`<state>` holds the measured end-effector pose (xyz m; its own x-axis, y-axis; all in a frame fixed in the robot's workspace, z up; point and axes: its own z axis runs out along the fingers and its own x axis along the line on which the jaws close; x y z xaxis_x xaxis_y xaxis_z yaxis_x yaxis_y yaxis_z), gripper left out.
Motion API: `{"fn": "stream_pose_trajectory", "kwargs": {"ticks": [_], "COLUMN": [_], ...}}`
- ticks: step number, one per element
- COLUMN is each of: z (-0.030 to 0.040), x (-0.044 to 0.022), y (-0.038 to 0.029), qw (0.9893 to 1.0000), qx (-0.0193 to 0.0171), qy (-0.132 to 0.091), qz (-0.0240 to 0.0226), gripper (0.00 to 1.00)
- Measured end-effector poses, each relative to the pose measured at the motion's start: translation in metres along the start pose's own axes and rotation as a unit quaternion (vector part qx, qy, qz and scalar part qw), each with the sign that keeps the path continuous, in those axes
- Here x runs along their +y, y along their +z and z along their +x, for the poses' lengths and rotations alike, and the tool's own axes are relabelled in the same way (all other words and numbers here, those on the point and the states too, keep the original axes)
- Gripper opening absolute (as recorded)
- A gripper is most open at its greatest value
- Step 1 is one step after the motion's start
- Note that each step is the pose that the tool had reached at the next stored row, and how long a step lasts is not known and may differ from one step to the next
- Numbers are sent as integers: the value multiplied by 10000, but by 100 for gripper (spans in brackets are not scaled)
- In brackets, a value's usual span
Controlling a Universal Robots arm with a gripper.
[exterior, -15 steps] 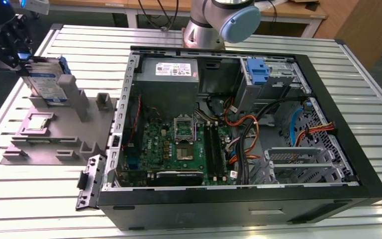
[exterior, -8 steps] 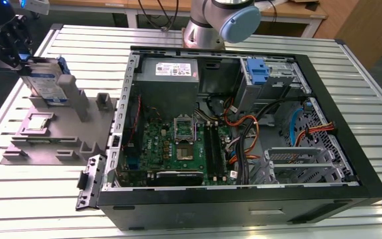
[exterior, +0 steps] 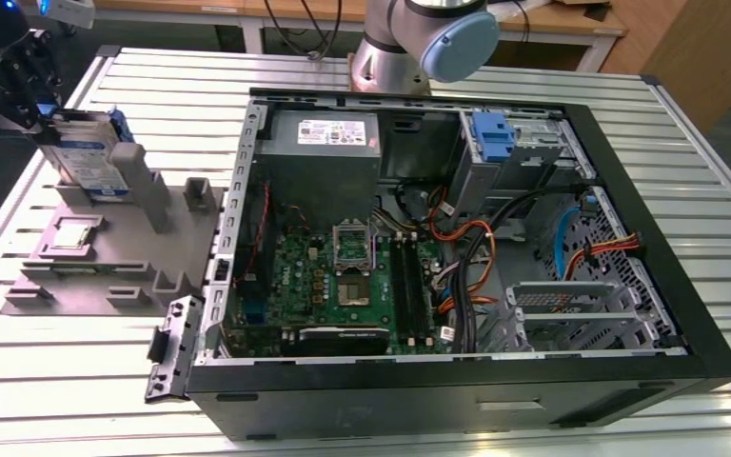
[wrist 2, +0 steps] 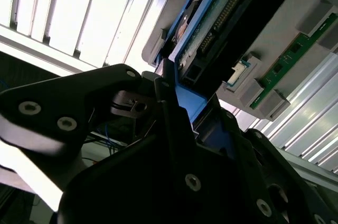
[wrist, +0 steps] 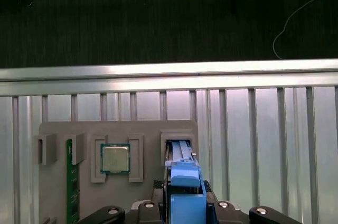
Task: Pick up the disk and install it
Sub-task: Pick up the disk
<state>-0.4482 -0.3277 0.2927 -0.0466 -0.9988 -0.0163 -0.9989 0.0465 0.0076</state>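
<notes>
The disk (exterior: 87,155) stood on its edge in a slot of the grey holder (exterior: 125,262), near the edge of the table (exterior: 708,162) at the exterior view's left, with open room past it. The holder also held a chip (wrist: 115,159) and a green card (wrist: 69,182). The disk was silver-grey with a blue frame. The gripper (wrist 2: 189,102) seemed to be pinching that frame.

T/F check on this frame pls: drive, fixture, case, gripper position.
1. The silver-grey hard drive with blue plastic frame stands on edge in the grey fixture. True.
2. The black computer case is closed. False: it is open, with the green motherboard exposed.
3. A square silver processor chip lies in a fixture pocket. True.
4. The gripper hovers over the case. False: it is at the drive, at the exterior view's left.
</notes>
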Motion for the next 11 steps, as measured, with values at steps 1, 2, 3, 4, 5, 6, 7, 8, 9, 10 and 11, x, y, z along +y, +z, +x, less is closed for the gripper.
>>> {"fn": "stream_pose_trajectory", "kwargs": {"ticks": [1,2,3,4,5,6,7,8,9,10,11], "z": [0,0,0,0,0,0,0,0,0,0,0], "x": [0,0,0,0,0,0,0,0,0,1,5], "y": [0,0,1,1,1,1,1,1,1,2,3], "qw": [10000,10000,10000,10000,10000,10000,10000,10000,10000,10000,10000], "qx": [0,0,0,0,0,0,0,0,0,0,-1], "qy": [0,0,0,0,0,0,0,0,0,0,0], "qz": [0,0,0,0,0,0,1,1,1,1,2], "gripper": [36,36,36,36,36,36,38,38,38,44,44]}}
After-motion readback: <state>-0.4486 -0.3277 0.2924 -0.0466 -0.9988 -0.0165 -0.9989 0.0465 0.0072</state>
